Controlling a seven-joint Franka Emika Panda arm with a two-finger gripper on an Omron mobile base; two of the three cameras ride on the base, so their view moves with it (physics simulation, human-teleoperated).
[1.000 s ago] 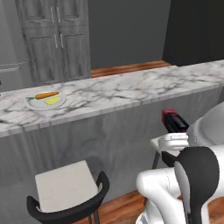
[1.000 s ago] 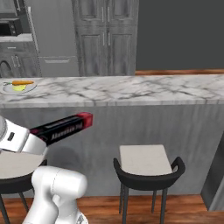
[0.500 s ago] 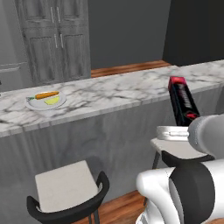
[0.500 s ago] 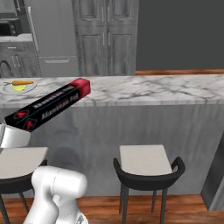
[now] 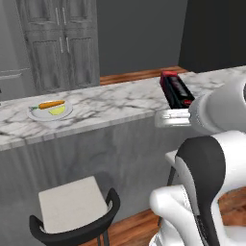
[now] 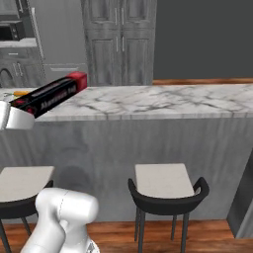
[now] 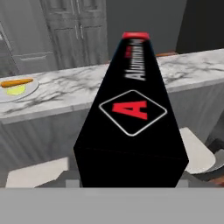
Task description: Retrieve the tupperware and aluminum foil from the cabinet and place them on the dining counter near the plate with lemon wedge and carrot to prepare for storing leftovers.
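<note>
Grey cupboard doors (image 6: 121, 42) stand behind the long marble counter (image 6: 163, 101). Above the counter's near edge, the gripper (image 5: 174, 117) holds the black foil box (image 7: 131, 109), red end pointing away over the marble. Well along the counter sits the plate (image 5: 38, 114) with a carrot (image 5: 50, 104) and lemon wedge (image 5: 57, 111). Stools (image 6: 165, 190) stand below.

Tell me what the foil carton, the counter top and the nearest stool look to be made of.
Aluminum foil: looks like printed cardboard, matte black with flat faces, crisp edges and a red end. Dining counter: polished marble or a lookalike, white with grey veins; its front shows grey wood grain. Stool: probably black plastic or painted wood frame with a pale padded seat; the rendering leaves that open.
</note>
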